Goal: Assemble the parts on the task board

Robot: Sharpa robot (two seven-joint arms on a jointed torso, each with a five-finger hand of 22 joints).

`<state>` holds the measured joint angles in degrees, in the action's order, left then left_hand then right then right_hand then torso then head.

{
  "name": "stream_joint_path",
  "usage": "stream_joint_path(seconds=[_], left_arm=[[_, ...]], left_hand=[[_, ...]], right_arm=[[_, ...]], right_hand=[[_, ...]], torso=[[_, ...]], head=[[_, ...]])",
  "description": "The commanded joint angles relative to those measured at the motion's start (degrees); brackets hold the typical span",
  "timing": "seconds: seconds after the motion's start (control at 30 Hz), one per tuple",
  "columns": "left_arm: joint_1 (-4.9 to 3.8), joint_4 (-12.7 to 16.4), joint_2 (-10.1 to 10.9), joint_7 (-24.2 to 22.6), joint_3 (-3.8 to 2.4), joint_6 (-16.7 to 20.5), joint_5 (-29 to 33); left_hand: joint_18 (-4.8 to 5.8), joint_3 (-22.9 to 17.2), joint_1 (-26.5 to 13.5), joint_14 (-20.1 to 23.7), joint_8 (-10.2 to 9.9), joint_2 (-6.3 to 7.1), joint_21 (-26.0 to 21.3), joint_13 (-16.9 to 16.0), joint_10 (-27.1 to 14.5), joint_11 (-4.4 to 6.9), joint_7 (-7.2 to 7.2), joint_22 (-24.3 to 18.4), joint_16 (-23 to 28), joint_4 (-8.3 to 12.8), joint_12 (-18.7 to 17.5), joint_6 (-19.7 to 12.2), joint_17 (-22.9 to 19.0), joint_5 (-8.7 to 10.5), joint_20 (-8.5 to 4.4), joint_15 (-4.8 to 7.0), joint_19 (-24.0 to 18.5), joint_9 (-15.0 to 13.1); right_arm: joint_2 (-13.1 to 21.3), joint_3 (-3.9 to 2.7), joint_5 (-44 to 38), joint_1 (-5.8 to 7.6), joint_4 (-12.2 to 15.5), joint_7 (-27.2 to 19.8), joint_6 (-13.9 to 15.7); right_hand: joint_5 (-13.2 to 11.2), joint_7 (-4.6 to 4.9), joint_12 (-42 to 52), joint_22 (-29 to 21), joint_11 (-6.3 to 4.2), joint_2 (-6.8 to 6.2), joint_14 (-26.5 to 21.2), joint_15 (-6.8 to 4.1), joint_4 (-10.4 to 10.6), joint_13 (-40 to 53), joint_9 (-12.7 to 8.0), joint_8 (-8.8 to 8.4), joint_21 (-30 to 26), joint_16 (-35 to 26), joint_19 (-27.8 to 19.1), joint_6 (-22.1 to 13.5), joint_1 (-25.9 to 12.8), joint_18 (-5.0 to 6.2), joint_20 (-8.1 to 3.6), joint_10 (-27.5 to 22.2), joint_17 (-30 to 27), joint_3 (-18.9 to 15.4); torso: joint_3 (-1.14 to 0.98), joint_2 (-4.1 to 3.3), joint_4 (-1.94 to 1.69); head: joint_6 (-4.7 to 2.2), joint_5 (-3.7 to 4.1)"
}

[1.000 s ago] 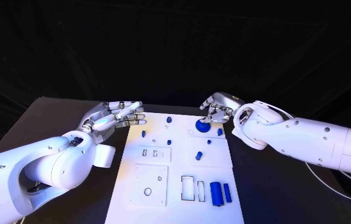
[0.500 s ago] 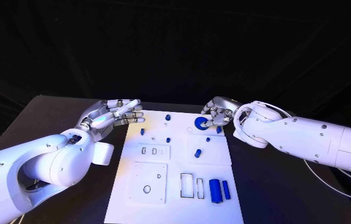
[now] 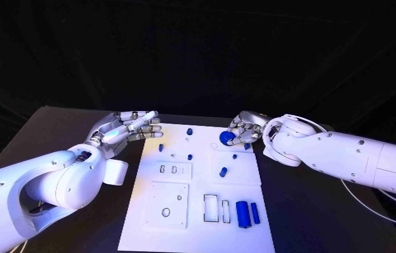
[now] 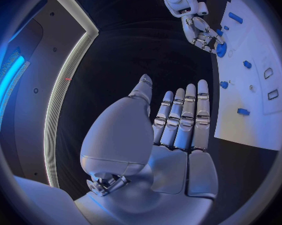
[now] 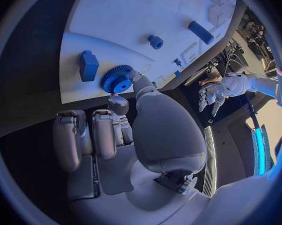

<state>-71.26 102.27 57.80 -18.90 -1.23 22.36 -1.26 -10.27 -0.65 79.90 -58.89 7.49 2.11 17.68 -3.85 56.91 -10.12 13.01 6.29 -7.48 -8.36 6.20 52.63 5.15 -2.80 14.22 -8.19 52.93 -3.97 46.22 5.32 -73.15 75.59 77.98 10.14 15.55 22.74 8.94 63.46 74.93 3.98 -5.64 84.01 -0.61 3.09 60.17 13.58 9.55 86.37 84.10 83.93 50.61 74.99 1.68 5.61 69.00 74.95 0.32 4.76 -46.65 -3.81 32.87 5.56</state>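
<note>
- Looking down from my head, I see the white board point(image 3: 198, 196) lying in the middle of the black table point(image 3: 50, 127), with small blue parts scattered over it.
- My right hand point(image 3: 244, 128) sits at the board's far right corner, fingers pinching a blue gear point(image 3: 226, 138) just above the board.
- My left hand point(image 3: 128, 128) hovers off the board's far left corner, fingers held loosely apart and holding nothing.
- Two blue cylinders point(image 3: 248, 213) lie side by side near the board's near right edge, beside two rectangular slots point(image 3: 218, 210).
- From my left wrist, my left hand point(image 4: 172, 130) shows its fingers stretched straight and close together, nothing in them; beyond them lies the board point(image 4: 253, 85), where my right hand point(image 4: 200, 32) holds the gear point(image 4: 221, 49).
- From my right wrist, my right hand point(image 5: 125, 130) has fingertips on the toothed gear point(image 5: 117, 80) at the board's point(image 5: 147, 10) edge, just beside a blue block point(image 5: 88, 65); my left hand point(image 5: 213, 95) hangs open well apart.
</note>
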Motion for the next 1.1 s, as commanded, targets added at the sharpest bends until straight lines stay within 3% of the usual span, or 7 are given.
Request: stream_joint_path(seconds=[0.03,0.7,0.87,1.1], left_arm=[[-0.07,0.0,-0.1,-0.2,-0.04,-1.1,0.1],[-0.07,-0.1,-0.1,0.1,-0.04,-1.6,0.1],[-0.07,-0.1,-0.1,0.2,-0.04,-1.7,0.1],[-0.07,-0.1,-0.1,0.3,-0.04,-1.8,0.1]], left_hand=[[-0.3,0.0,0.2,-0.4,-0.3,-0.54,0.3,0.0,-0.1,-0.32,0.15,-0.1,0.3,0.3,-0.2,0.0,-0.1,-0.16,-0.11,0.02,0.3,0.1],[-0.3,0.0,0.2,-0.4,-0.3,-0.6,0.3,0.0,-0.1,-0.32,0.15,-0.1,0.3,0.3,-0.2,0.0,-0.1,-0.16,-0.11,0.02,0.3,0.1],[-0.3,0.0,0.2,-0.4,-0.3,-0.61,0.3,0.0,-0.1,-0.32,0.15,-0.1,0.4,0.3,-0.2,0.0,-0.1,-0.16,-0.11,0.02,0.3,0.1],[-0.3,0.0,0.2,-0.4,-0.3,-0.7,0.3,0.0,-0.1,-0.32,0.15,-0.1,0.4,0.3,-0.2,0.0,-0.1,-0.16,-0.11,0.02,0.4,0.1]], right_arm=[[-0.2,-0.01,-0.7,-0.08,-0.3,0.4,-1.0],[-1.0,0.03,-4.6,-0.69,-0.8,0.6,0.2],[-0.9,0.04,-6.9,-0.83,-0.2,0.5,2.8],[-0.9,0.04,-9.3,-0.94,0.7,0.5,6.0]], right_hand=[[0.4,-0.15,0.3,10.7,-0.11,0.1,3.9,0.22,0.4,0.3,0.1,0.47,0.4,0.3,2.9,-0.3,0.8,-0.47,0.24,0.3,4.7,0.2],[-1.3,-0.99,8.9,14.2,-0.87,1.68,4.5,-0.31,0.3,9.4,1.2,2.69,2.9,2.3,5.4,3.4,3.1,-1.42,-0.17,6.4,8.1,2.3],[-3.1,-1.6,10.7,14.9,-1.41,2.42,4.6,-0.73,0.1,11.4,1.2,3.04,3.5,2.5,6.0,5.3,4.0,-1.64,-0.5,7.8,8.5,3.9],[-2.9,-2.07,12.0,15.1,-1.8,2.72,4.7,-1.05,0.4,12.9,1.3,3.15,3.6,2.8,6.1,6.6,3.9,-1.68,-0.79,9.0,8.9,5.1]], torso=[[0.0,-0.01,-0.01],[0.0,0.0,-0.01],[0.01,0.0,0.01],[0.01,-0.01,-0.09]], head=[[0.04,0.02],[0.5,0.08],[0.5,0.11],[0.41,0.23]])
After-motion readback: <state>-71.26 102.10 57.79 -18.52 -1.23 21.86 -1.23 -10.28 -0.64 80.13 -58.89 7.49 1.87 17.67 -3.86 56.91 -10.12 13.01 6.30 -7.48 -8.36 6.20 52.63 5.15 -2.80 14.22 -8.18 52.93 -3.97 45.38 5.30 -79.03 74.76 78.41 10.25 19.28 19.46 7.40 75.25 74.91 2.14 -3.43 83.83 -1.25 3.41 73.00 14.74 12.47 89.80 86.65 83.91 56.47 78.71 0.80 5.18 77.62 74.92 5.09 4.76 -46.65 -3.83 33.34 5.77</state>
